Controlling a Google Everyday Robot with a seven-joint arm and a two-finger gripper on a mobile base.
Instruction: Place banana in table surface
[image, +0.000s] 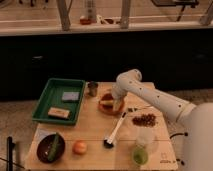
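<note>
The banana (106, 103) is a small pale-yellow piece lying in the orange-red bowl (118, 109) near the middle of the table surface (95, 131), a light tan wooden top. My white arm reaches in from the right. The gripper (113, 99) is down in the bowl, right at the banana. The gripper partly hides the banana, and I cannot tell if it holds the fruit.
A green tray (46, 98) at the left holds a blue-grey pad (70, 96) and a tan block (59, 113). Also on the table are a metal cup (92, 88), a dark bowl with a green vegetable (50, 147), an orange fruit (79, 147), a white-handled brush (115, 132), a pile of dark bits (145, 119) and a cup of green liquid (140, 153).
</note>
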